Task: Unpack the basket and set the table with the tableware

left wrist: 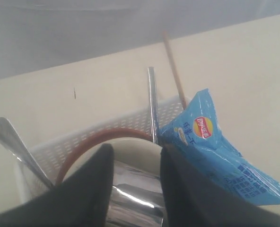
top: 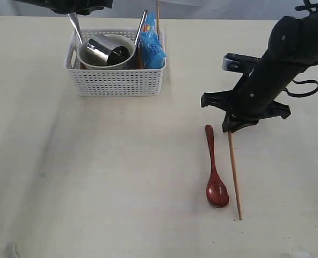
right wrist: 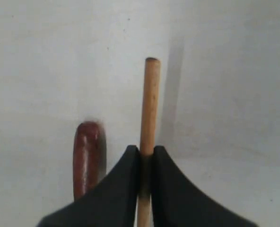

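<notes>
Dark red wooden spoon (top: 215,177) lies on the pale table (top: 121,177) beside the right gripper (top: 230,128). Left wrist: left gripper's (left wrist: 136,161) fingers (left wrist: 92,189) hover above the white basket's (left wrist: 64,146) shiny steel cup (left wrist: 135,196), holding nothing. Right wrist: fingers (right wrist: 170,189) pinch a wooden chopstick (right wrist: 149,104), seemingly laying it down; release comes next.

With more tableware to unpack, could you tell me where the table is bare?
Bare: the broad table stretch below the basket and left of the spoon, in the exterior view. Crowded: around spoon, chopstick and right claw.

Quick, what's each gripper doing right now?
Left gripper: part open above the basket, holding nothing.
Right gripper: closed on the chopstick.
</notes>
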Robot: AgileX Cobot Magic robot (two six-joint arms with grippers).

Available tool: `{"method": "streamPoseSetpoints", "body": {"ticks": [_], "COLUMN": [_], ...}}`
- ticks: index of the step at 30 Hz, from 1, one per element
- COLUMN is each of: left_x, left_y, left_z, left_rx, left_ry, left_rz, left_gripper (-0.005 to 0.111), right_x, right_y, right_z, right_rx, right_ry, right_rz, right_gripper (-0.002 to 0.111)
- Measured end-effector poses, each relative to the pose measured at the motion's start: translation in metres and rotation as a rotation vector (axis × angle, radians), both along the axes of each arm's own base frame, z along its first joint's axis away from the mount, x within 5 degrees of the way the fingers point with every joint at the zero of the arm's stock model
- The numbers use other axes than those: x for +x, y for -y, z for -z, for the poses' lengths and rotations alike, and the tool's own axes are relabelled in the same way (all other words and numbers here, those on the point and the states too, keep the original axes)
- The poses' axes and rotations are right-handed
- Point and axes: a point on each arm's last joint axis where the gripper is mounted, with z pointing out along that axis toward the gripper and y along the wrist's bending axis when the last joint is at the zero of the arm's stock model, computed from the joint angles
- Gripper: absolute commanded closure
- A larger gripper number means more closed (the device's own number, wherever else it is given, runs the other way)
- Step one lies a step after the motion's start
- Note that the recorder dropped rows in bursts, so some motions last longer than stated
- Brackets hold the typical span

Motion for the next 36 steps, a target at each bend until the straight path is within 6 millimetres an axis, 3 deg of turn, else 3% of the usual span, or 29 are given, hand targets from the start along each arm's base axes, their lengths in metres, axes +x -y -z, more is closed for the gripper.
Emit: {"method": "streamPoseSetpoints", "body": {"ticks": [9,16,26,29,33,36], "left_x": [0.000,0.000,0.000,0.000,0.000,0.001], "left_y": [0.000,0.000,0.000,0.000,0.000,-0.001], "left_z": [0.000,0.000,0.000,0.000,0.000,-0.001], "left_rx": [0.000,0.000,0.000,0.000,0.006,0.002], "left_ry": [0.000,0.000,0.000,0.000,0.002,0.011], "left_rz": [0.000,0.000,0.000,0.000,0.004,-0.007], "left_gripper": [0.074,0.074,0.074,0.074,0.074,0.066], "right_x": [0.001,0.002,0.004,0.008,0.021,0.029], "right_y": [0.000,0.000,0.001,0.004,0.017,0.029], "right_z": [0.000,0.000,-0.005,-0.021,-0.060,-0.091], "right_rx": [0.000,0.001,-0.007,-0.015,-0.007,0.005], "right_ry": [0.008,0.019,0.056,0.118,0.262,0.393], "right_rz": [0.004,0.013,0.014,-0.003,0.020,0.031], "right_gripper": [0.107,0.070,0.069,0.068,0.068,0.068]}}
